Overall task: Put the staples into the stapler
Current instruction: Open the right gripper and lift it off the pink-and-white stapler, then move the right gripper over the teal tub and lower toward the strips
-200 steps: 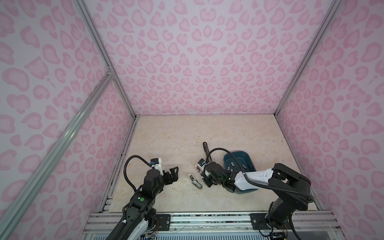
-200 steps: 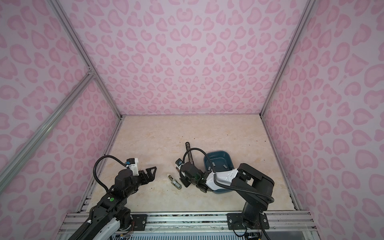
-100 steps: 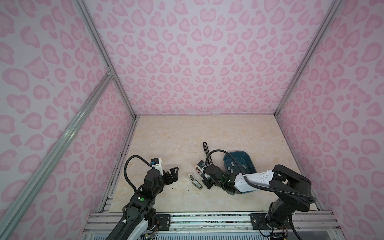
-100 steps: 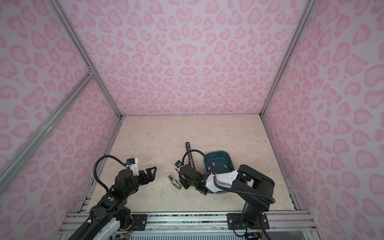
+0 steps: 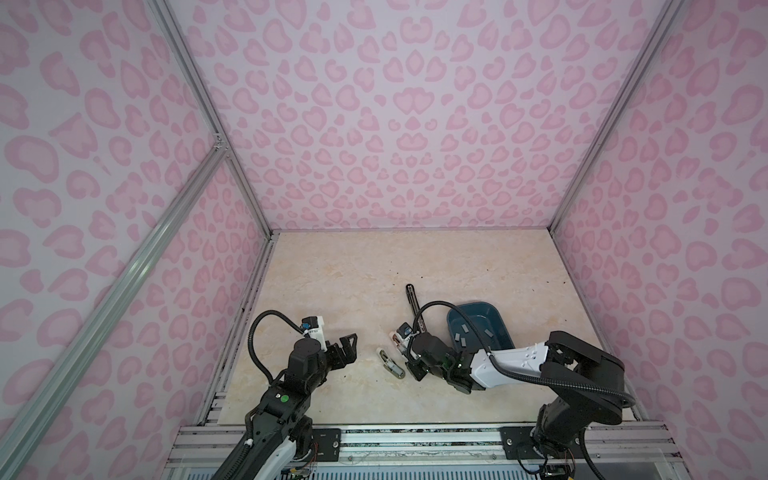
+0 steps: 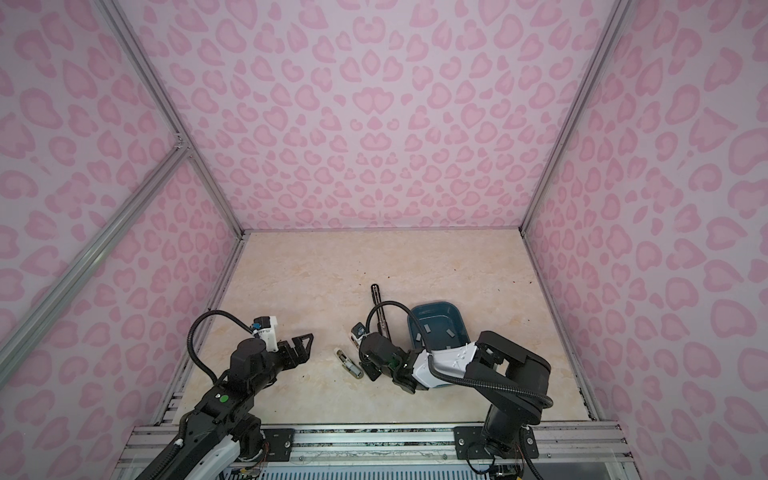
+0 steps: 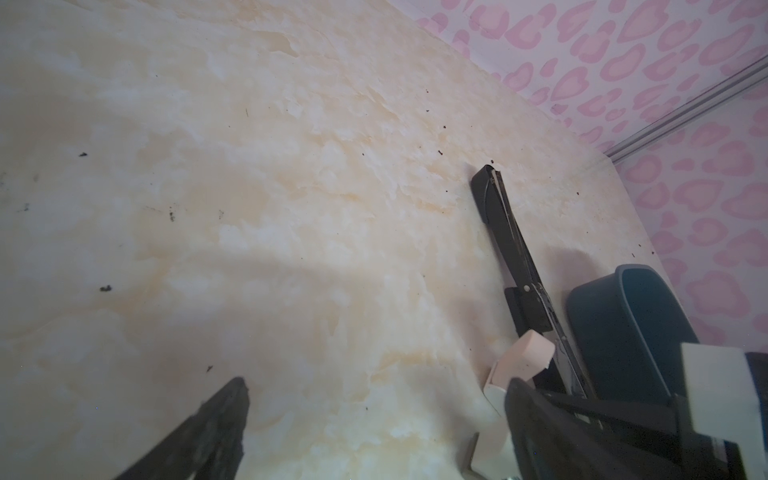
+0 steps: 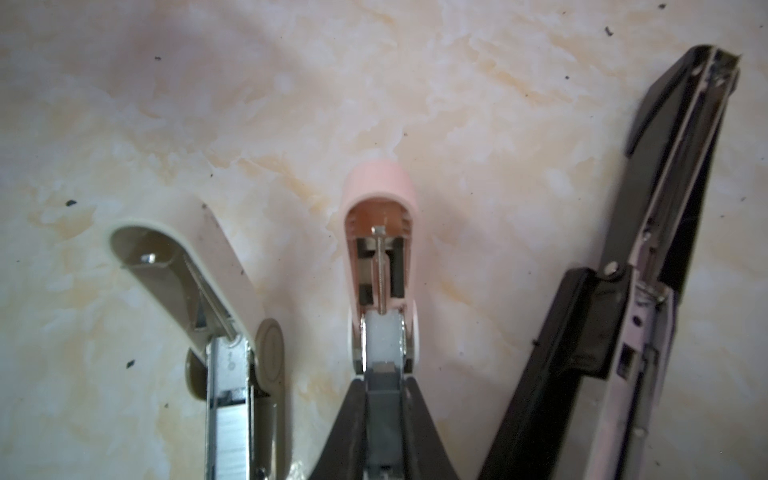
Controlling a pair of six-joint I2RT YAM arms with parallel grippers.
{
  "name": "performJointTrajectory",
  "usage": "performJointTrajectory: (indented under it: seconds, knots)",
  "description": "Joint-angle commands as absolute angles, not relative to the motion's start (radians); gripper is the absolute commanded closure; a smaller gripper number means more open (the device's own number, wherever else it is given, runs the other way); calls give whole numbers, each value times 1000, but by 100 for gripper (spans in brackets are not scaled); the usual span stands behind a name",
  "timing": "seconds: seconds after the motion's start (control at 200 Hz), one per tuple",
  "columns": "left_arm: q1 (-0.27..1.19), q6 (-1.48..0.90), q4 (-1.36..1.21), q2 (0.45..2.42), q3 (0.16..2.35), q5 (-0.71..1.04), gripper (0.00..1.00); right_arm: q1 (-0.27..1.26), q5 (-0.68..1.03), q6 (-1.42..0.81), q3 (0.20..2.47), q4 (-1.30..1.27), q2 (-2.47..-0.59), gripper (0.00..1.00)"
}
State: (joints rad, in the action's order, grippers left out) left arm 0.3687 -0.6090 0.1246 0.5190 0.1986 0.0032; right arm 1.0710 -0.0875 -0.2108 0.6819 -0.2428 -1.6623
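Staples [image 5: 464, 328]: loose grey strips lying in blue tray [image 5: 503, 330], right of centre on table [image 5: 353, 270]. Right gripper [image 8: 384, 384] low beside tray, fingers [image 8: 345, 419] closely flanking magazine of opened pink stapler [image 8: 380, 195]; gripping or slack, cannot tell. Beige stapler [image 8: 216, 257] and black stapler [image 8: 665, 208] lie opened either side. Left gripper [image 5: 347, 349] spread wide, empty, well apart

so the pink stapler [image 8: 380, 195] at the jaws' tips: smooth matt plastic shell, shiny bare metal inside. the beige stapler [image 8: 199, 266] beside them, same deal. the worktop [image 8: 249, 104] is smooth, marble-look.
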Motion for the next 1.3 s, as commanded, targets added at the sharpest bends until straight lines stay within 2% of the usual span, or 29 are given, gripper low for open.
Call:
performJointTrajectory:
  seconds: [0.0, 0.2, 0.42, 0.665, 0.85, 0.91, 0.985, 1.16, 1.23, 1.295]
  knots:
    - [371, -612, 103, 519, 211, -5, 3, 1073, -67, -225, 676, -179, -1657, 78]
    - [371, -612, 103, 523, 212, -8, 3, 1073, -74, -227, 671, -174, -1639, 69]
    - [373, -611, 102, 528, 213, -10, 3, 1077, -84, -239, 660, -159, -1563, 65]
    - [375, -609, 98, 535, 216, -14, 3, 1078, -125, -309, 664, -109, -1446, 66]
    - [375, -607, 96, 572, 228, -23, 3, 1066, -383, -488, 758, 128, -1360, 57]
    - [377, -606, 96, 585, 232, -22, 3, 1058, -403, -518, 768, 177, -1325, 50]
    - [379, -607, 96, 593, 235, -22, 3, 1056, -433, -552, 776, 234, -1276, 36]
    - [383, -620, 101, 576, 237, -38, 3, 1054, -520, -613, 776, 329, -1162, 29]
    - [385, -636, 114, 561, 248, -49, 3, 1056, -649, -737, 756, 355, -1110, 28]
    - [391, -683, 97, 547, 243, -58, 3, 1055, -781, -945, 731, 416, -1055, 23]
